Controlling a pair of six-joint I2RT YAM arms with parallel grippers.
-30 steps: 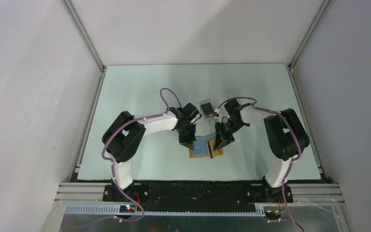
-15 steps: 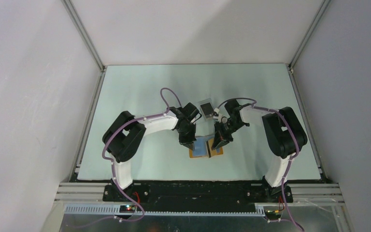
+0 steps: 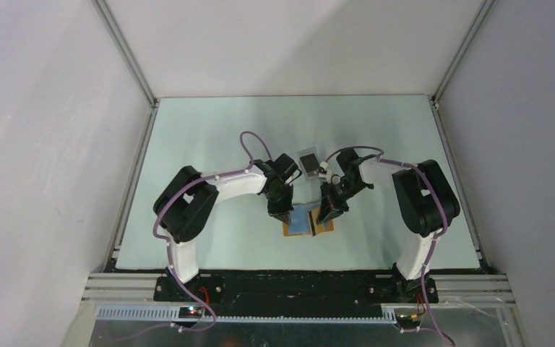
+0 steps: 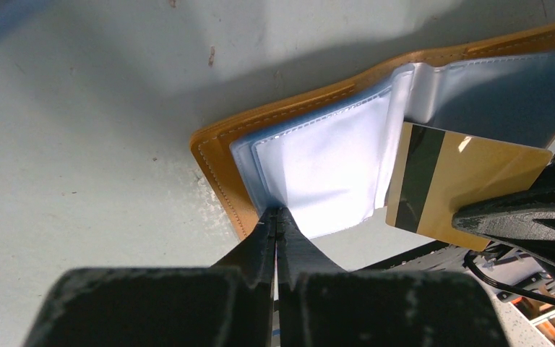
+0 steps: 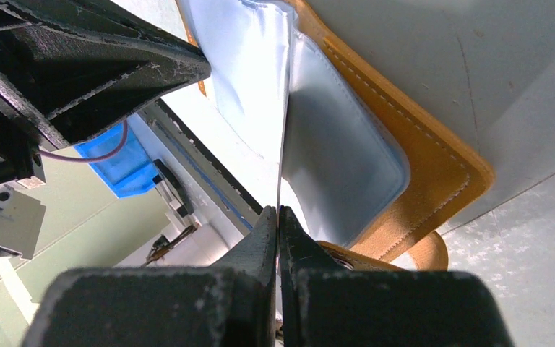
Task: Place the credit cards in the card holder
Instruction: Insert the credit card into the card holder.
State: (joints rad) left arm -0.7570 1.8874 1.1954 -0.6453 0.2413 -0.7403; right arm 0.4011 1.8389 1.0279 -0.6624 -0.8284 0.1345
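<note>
left gripper (image 4: 276, 213) pinched shut on a clear sleeve (image 4: 325, 173) of the open holder (image 4: 220, 155), which lies flat between the arms. right gripper (image 5: 278, 211) clamps a gold card (image 4: 470, 189) at the sleeve's edge. risk: the card may snag the plastic and buckle, or skid over it — the mouth looks barely parted. beyond — pale green table (image 3: 217, 130), white walls (image 3: 296, 43).

The card holder (image 4: 217, 155) lies open on the table (image 4: 79, 144), orange stitched border exposed. The left gripper (image 4: 277, 217) is closed, pinching the near edge of a clear sleeve (image 4: 325, 166). A gold card (image 4: 470, 177) with a black stripe, gripped by the right gripper (image 4: 491, 213), overlaps that sleeve's right edge.
</note>
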